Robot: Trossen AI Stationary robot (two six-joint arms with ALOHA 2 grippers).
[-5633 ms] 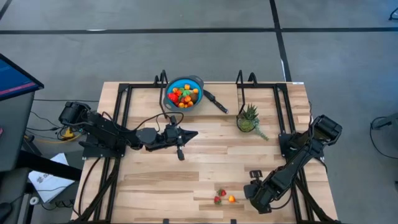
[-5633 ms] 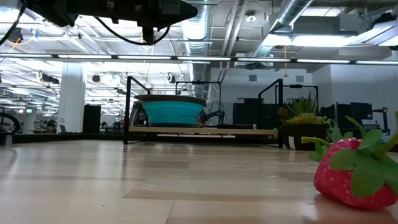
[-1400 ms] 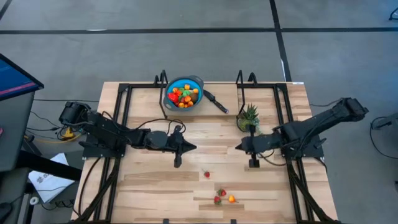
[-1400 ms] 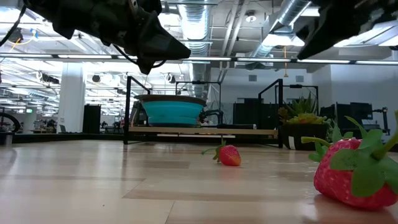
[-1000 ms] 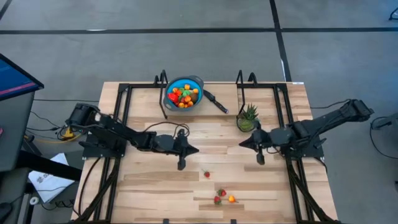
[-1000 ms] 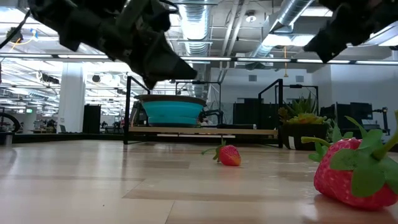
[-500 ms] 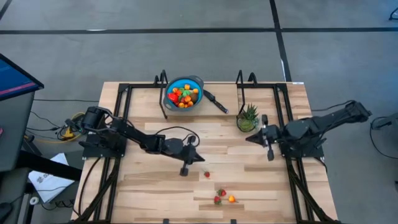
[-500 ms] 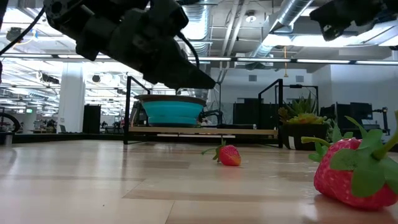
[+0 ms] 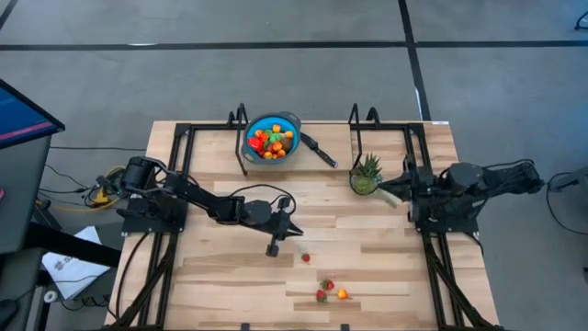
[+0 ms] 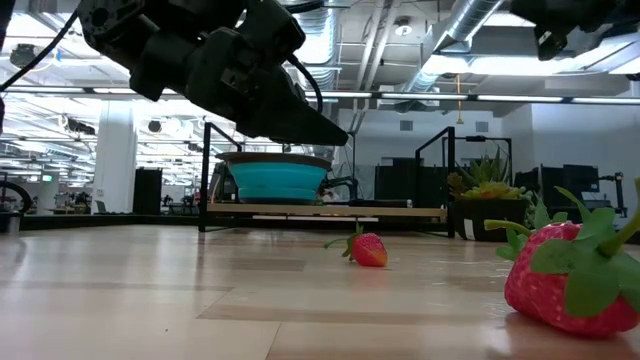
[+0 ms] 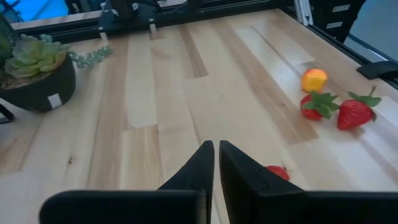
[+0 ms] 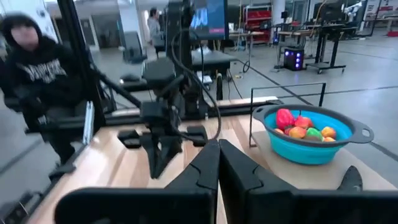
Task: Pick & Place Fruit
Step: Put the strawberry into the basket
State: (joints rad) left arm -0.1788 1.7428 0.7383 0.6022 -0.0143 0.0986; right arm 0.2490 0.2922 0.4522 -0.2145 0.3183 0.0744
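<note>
Looking past your left gripper (image 11: 216, 149), you see its two fingers nearly pressed together with only a thin slit between them, holding nothing. Just beyond the fingertips and slightly to one side lies a lone strawberry (image 11: 277, 172), partly hidden by the finger; in the low view that same berry (image 10: 368, 249) rests on its side, long axis roughly level, its green stem end toward the picture's left and its red tip toward the right. Farther out from the fingers you find a group of three fruits: a strawberry (image 11: 317, 104) with its green cap turned up toward the camera, another strawberry (image 11: 356, 114) lying with its leafy cap toward the table's edge, and a round orange piece (image 11: 314, 79) just behind them, too round to give it a direction. From above, the left gripper (image 9: 287, 231) hovers over the middle of the table (image 9: 220, 267), the lone berry just ahead of it and the trio nearer the table's front edge.

Farther still, off to the side, a potted succulent (image 11: 36, 71) stands upright. At the far end of the table the blue bowl (image 9: 272, 138) holds a heap of mixed fruit (image 9: 270, 141), red, orange and green.

Your right gripper (image 12: 217, 152) is pinched closed and empty, drawn back beside the succulent, well away from all the loose berries.
</note>
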